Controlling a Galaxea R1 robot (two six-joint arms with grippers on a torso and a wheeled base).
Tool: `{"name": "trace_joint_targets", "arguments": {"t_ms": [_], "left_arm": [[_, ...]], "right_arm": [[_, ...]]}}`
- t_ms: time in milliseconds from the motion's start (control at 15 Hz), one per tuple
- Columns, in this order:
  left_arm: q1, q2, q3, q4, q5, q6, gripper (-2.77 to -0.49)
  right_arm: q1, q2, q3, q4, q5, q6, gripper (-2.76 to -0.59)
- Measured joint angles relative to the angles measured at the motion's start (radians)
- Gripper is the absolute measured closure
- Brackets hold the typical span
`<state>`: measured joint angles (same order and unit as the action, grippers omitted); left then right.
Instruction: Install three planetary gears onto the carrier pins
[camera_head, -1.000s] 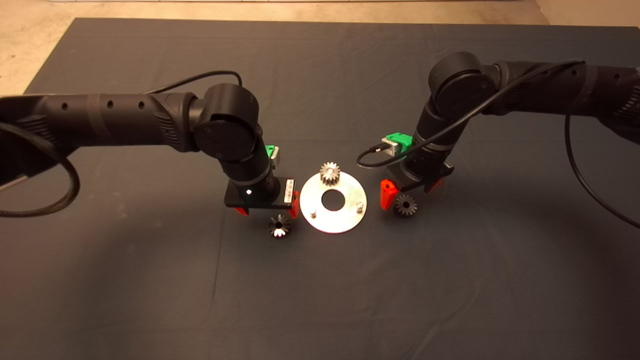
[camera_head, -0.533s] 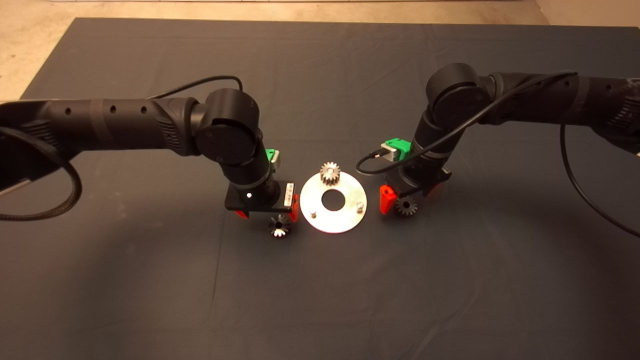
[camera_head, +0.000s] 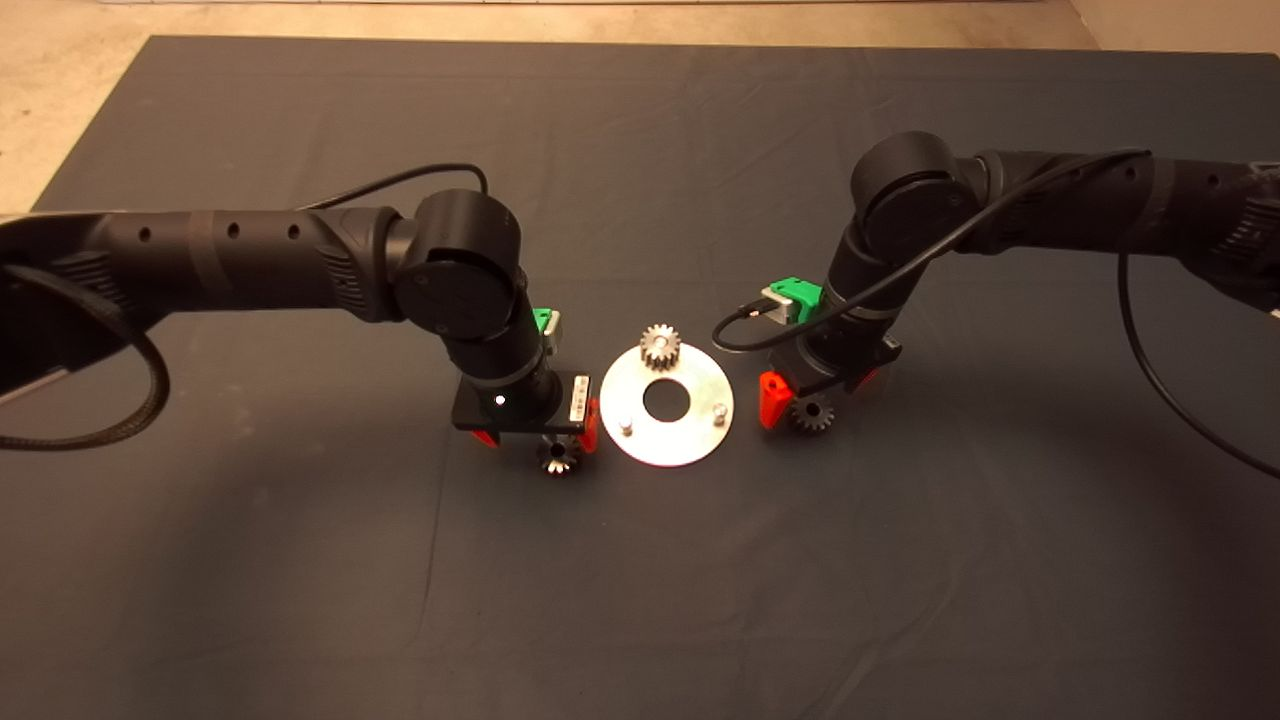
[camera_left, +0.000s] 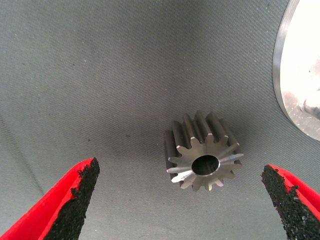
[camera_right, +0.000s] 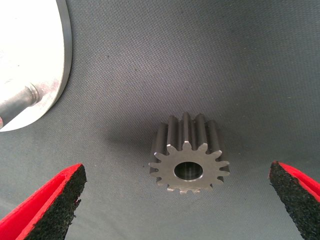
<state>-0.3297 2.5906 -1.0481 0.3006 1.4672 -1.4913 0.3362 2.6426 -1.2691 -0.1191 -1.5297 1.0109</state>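
A shiny round disc (camera_head: 667, 412) with a large central hole lies mid-mat. One planetary gear (camera_head: 660, 347) sits on its far pin; two bare carrier pins (camera_head: 625, 426) (camera_head: 718, 409) stand at its near side. A second gear (camera_head: 558, 456) (camera_left: 203, 151) lies on the mat left of the disc, between the open fingers of my left gripper (camera_head: 545, 436) (camera_left: 180, 200), untouched. A third gear (camera_head: 811, 412) (camera_right: 188, 153) lies right of the disc, between the open fingers of my right gripper (camera_head: 815, 395) (camera_right: 177, 200), also untouched. The disc edge (camera_left: 295, 65) (camera_right: 35, 60) shows in both wrist views.
The dark mat (camera_head: 640, 600) spreads wide around the parts, with bare floor (camera_head: 60, 90) beyond its far left edge. A black cable (camera_head: 1180, 380) loops off the right arm, another (camera_head: 90, 420) off the left arm.
Both grippers have come down and nearer over their gears; the left one now covers part of the left gear, the right one straddles the right gear. The gears and disc have not moved.
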Motion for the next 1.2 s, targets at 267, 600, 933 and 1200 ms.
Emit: {"name": "trace_joint_targets", "arguments": {"t_ms": [267,600,933,1200], "left_arm": [[0.0,0.0,0.0,0.002,-0.001,0.0,-2.33],[0.003,0.003,-0.013,0.005,-0.003,0.003,-2.33],[0.027,0.003,-0.017,0.011,-0.012,0.009,-2.33],[0.028,0.003,-0.017,0.013,-0.037,0.011,-2.33]], "right_arm": [[-0.01,-0.006,-0.005,-0.005,-0.001,0.0,-2.73],[-0.012,-0.006,-0.007,-0.008,0.0,0.0,-2.73],[-0.012,-0.006,-0.008,-0.011,0.0,0.0,-2.73],[-0.012,-0.006,-0.008,-0.011,0.0,0.0,-2.73]]}}
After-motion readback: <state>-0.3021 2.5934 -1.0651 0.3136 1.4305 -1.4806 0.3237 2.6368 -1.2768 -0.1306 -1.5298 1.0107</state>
